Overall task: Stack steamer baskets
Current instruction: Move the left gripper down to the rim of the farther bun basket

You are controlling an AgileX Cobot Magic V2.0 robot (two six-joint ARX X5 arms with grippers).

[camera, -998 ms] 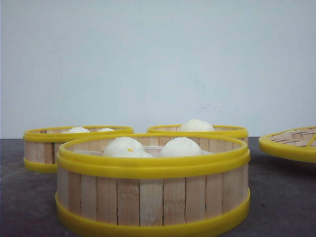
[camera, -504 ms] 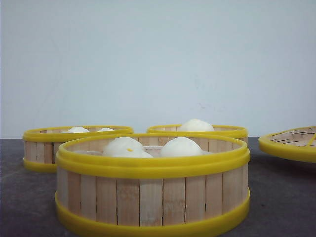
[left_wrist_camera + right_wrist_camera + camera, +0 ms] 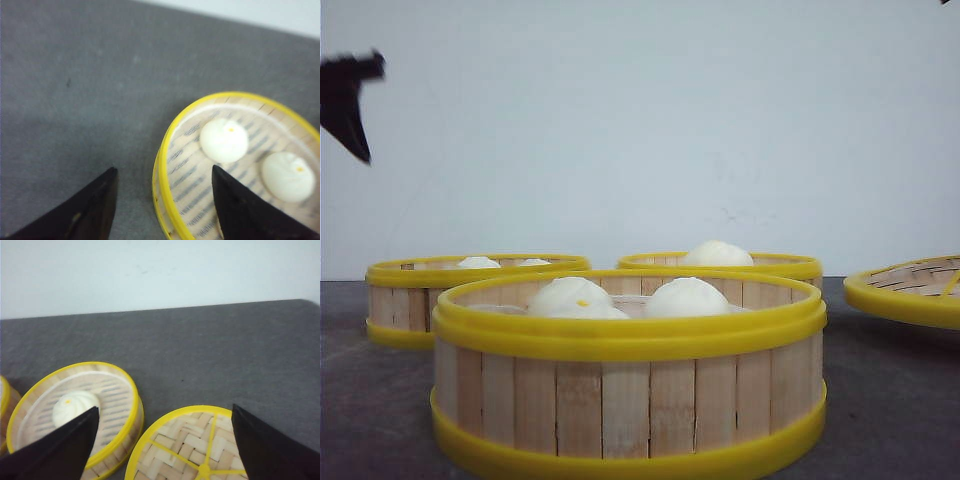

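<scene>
- Approaching is the step in hand, by my reading: none of the three baskets is stacked yet, all sitting singly on the grey tabletop [image 3: 890, 400].
- Front view: the near basket [image 3: 628, 400] stands centre front with three buns [image 3: 685, 297]; the left basket [image 3: 470, 290] and the rear basket [image 3: 730, 265] lie behind it, apart from each other. The lid [image 3: 910, 290] rests near the right edge, upside down as the wrist view shows it.
- Left gripper [image 3: 162, 210] hangs high over the two-bun left basket [image 3: 235, 165], its fingers [image 3: 90, 210] spread wide and empty; one finger is over the bare tabletop outside the rim, the other over the basket's floor, so they straddle the left wall. A dark finger tip shows at the upper left of the front view [image 3: 350, 95].
- Right gripper [image 3: 162, 445] hovers over the gap between the one-bun rear basket [image 3: 75, 405] and the lid [image 3: 200, 445], fingers [image 3: 55, 450] parted and holding nothing.
- Next, I judge, the left arm must come down until its fingers bracket the rim wall, clear of the buns, then close, lift the basket level and carry it over another basket.
- Seating calls for the yellow rims to line up concentrically; the buns below stand about rim height, so a tilted set-down could squash them.
</scene>
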